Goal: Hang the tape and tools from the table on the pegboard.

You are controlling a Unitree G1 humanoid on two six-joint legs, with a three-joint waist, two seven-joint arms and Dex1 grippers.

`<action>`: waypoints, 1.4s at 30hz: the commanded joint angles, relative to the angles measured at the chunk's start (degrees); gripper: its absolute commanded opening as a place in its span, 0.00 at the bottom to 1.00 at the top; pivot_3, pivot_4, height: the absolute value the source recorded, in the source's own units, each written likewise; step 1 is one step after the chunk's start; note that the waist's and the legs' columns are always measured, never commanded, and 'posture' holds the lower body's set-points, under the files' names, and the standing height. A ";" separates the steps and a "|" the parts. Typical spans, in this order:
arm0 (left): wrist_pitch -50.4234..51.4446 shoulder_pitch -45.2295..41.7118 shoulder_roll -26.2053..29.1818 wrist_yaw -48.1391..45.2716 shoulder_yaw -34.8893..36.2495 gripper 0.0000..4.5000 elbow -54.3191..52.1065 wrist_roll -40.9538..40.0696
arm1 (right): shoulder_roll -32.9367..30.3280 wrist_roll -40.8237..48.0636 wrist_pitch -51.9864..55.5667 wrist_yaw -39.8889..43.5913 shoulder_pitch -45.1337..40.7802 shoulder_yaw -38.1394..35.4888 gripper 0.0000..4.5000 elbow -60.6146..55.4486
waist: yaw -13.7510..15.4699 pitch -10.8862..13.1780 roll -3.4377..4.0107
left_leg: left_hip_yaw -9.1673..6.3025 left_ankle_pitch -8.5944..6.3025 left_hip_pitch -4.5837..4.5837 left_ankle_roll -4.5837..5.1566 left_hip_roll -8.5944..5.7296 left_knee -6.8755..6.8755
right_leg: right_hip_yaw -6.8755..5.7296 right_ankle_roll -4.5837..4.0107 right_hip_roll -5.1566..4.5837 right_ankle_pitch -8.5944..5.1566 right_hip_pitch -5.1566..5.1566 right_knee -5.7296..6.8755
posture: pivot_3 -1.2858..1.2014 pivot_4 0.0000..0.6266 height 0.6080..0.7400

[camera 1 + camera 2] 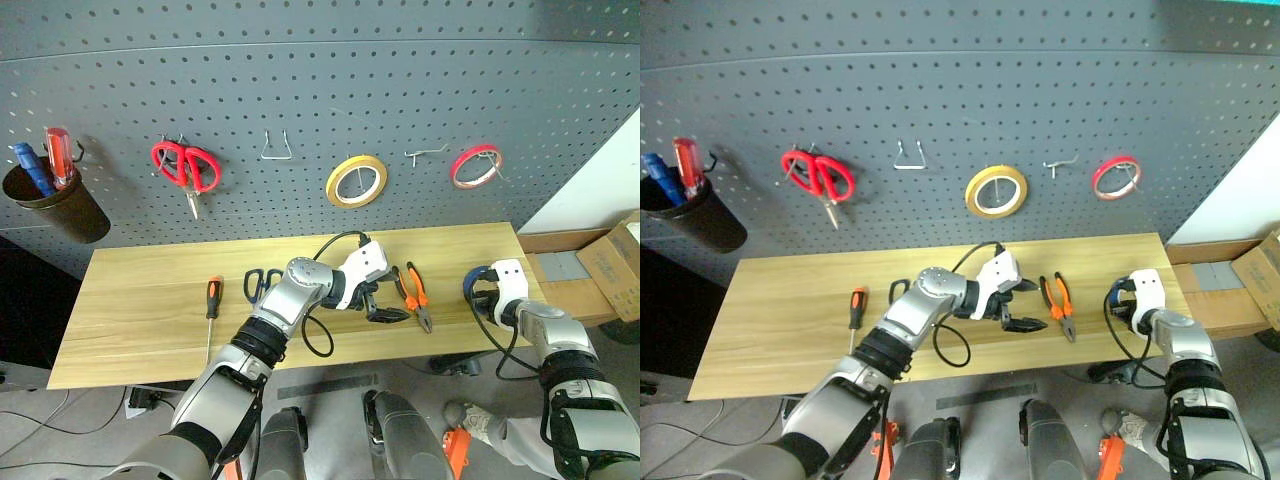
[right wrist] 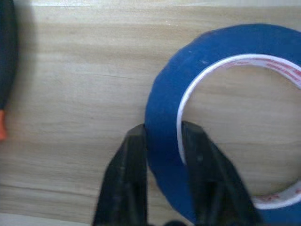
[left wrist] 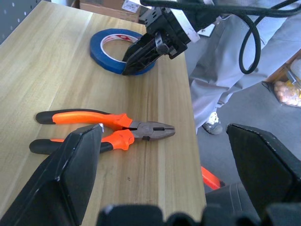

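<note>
On the dark grey pegboard [image 1: 330,90], from the left: a dark cup [image 1: 55,208] holding a blue and a red screwdriver, red-handled scissors [image 1: 186,168] on a hook, a bare wire hook [image 1: 277,147], a yellow tape roll [image 1: 356,181], another small hook [image 1: 427,153] and a thin red roll [image 1: 475,166].

Below it runs the light wood table [image 1: 130,330]. At its left part lies the small screwdriver [image 1: 212,302] with the orange-and-black handle, its shaft pointing toward the near edge. Just to its right are the blue-handled scissors [image 1: 261,283], their handles partly hidden behind the left arm.

The left gripper [image 1: 385,308] reaches across the middle of the table (pointing toward the robot's right), its 2 black fingers [image 3: 70,174] spread wide apart and holding nothing. It hovers just beside the orange-and-black pliers [image 1: 416,294], which lie flat on the wood, handles toward the pegboard and steel nose toward the near edge; in the left wrist view the pliers [image 3: 113,132] sit between and beyond the 2 open fingers, untouched.

Further right, near the table's right end and near edge, the blue tape [image 3: 115,49] lies flat on the wood, its white inner core showing. The right gripper [image 2: 162,155] is clamped on it: 1 finger presses the outer blue face, the other sits inside the ring against the white core, pinching the wall of the roll between them. Beyond the table's right end stand cardboard boxes [image 1: 615,265].
</note>
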 commanded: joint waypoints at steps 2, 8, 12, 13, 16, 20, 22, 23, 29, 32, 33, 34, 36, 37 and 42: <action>-2.10 -2.33 -1.22 1.07 2.04 1.00 1.02 -0.61 | -1.00 -2.15 -4.04 -0.30 0.38 1.49 0.09 1.45 | -0.06 -0.13 -0.05 | 0.04 0.01 -0.02 -0.02 -0.01 0.01 | -0.01 0.03 0.00 0.02 0.00 0.02 | 0.49 0.35 1.00; -3.04 0.53 -1.38 0.51 2.41 1.00 -4.11 -1.50 | -3.50 -2.97 -4.66 -1.94 8.95 0.92 0.09 -21.61 | -0.18 -0.76 0.60 | 0.11 0.06 -0.22 -0.12 -0.08 0.07 | 0.01 0.10 -0.13 0.06 -0.27 0.00 | 0.46 0.24 1.00; 1.23 6.89 0.78 0.66 3.61 1.00 -14.81 -4.26 | -2.85 -4.73 -2.69 -4.76 20.77 1.41 0.09 -45.69 | -0.39 -2.99 1.26 | 0.36 0.23 -1.06 -0.49 -0.11 0.09 | 0.02 -0.08 -0.20 0.33 -1.24 0.15 | 0.44 0.15 1.00; 4.23 9.18 1.68 1.07 5.03 1.00 -19.10 -6.27 | -2.28 -6.70 -3.39 -6.02 23.86 3.18 0.09 -51.21 | -0.51 -3.64 1.24 | 0.44 0.23 -1.13 -0.50 -0.08 0.02 | 0.05 -0.09 -0.20 0.33 -1.34 0.19 | 0.44 0.14 1.00; 9.12 16.48 5.04 4.96 9.34 1.00 -29.91 -8.67 | 1.32 -12.41 -7.21 -10.24 30.25 9.97 0.09 -63.23 | -1.01 -5.46 1.19 | 0.53 0.21 -1.07 -0.53 -0.02 -0.02 | 0.13 -0.08 -0.11 0.33 -1.37 0.19 | 0.43 0.09 1.00; 12.62 21.69 5.53 13.22 13.57 1.00 -36.13 -8.80 | 4.26 -17.52 -14.40 -13.98 27.60 14.39 0.09 -62.58 | -2.33 -7.60 0.98 | 0.52 0.12 -0.52 -0.38 -0.02 0.06 | 0.18 0.34 -0.01 0.23 -0.85 0.07 | 0.44 0.03 1.00; 13.65 23.32 5.92 16.04 15.96 1.00 -38.03 -9.43 | 6.03 -18.58 -17.17 -14.97 22.82 16.04 0.09 -59.50 | -3.48 -7.99 0.62 | 0.66 0.17 -0.03 -0.29 -0.04 0.26 | 0.29 0.50 -0.02 0.62 -0.29 -0.07 | 0.45 0.01 1.00; 13.75 23.11 5.44 17.43 16.18 1.00 -37.83 -9.22 | 6.24 -17.86 -18.48 -15.00 20.64 15.42 0.09 -57.32 | -3.91 -8.25 0.50 | 0.47 0.17 0.19 -0.27 -0.01 0.59 | 0.14 0.28 0.01 0.55 0.13 -0.17 | 0.45 0.00 1.00; 10.95 18.38 3.39 21.16 16.69 1.00 -32.16 -8.74 | 4.91 -14.99 -25.33 -11.17 8.24 14.11 0.09 -40.95 | -5.06 -9.82 0.01 | -0.23 0.23 0.54 -0.16 -0.10 0.91 | -0.06 0.28 0.10 0.78 1.32 -1.04 | 0.46 0.00 1.00; 8.82 15.05 2.47 21.16 16.25 1.00 -28.85 -8.76 | 4.32 -12.14 -27.24 -8.22 2.01 12.70 0.09 -32.59 | -5.09 -10.08 0.02 | -0.15 0.32 0.62 -0.02 -0.21 0.93 | 0.14 0.27 0.13 0.97 1.36 -0.90 | 0.46 0.00 1.00; 8.27 14.04 2.16 21.14 16.25 1.00 -27.81 -8.82 | 3.98 -11.26 -27.86 -6.96 0.17 12.36 0.09 -30.06 | -5.06 -10.12 0.09 | -0.11 0.32 0.58 -0.02 -0.23 0.84 | 0.21 0.29 0.16 0.99 1.29 -0.86 | 0.46 0.00 1.00; 7.67 13.15 1.92 21.10 16.37 1.00 -26.86 -8.90 | 3.71 -10.38 -28.38 -5.77 -1.55 12.06 0.09 -27.72 | -5.00 -10.16 0.15 | -0.09 0.30 0.56 -0.01 -0.21 0.78 | 0.26 0.51 0.22 1.11 1.25 -0.84 | 0.46 0.00 1.00; 6.53 11.73 1.53 21.11 16.48 1.00 -24.99 -8.88 | 3.08 -9.18 -29.91 -3.57 -4.58 11.84 0.09 -23.41 | -4.85 -10.31 0.35 | -0.11 0.25 0.40 0.08 -0.12 0.71 | 0.28 0.41 0.36 1.02 1.08 -0.85 | 0.47 0.00 1.00; 6.11 11.30 1.47 21.08 16.49 1.00 -24.31 -8.90 | 2.92 -8.86 -30.69 -2.71 -5.65 11.80 0.09 -21.83 | -4.83 -10.40 0.48 | -0.15 0.21 0.33 0.11 -0.08 0.71 | 0.27 0.35 0.41 1.00 1.01 -0.84 | 0.47 0.00 1.00; 4.46 10.10 1.34 20.89 16.63 1.00 -22.29 -9.08 | 2.58 -8.15 -34.92 0.94 -10.36 12.03 0.09 -15.54 | -4.72 -10.50 0.65 | -0.18 0.09 0.22 0.17 -0.06 0.60 | 0.29 0.10 0.41 1.06 0.87 -0.80 | 0.47 0.00 1.00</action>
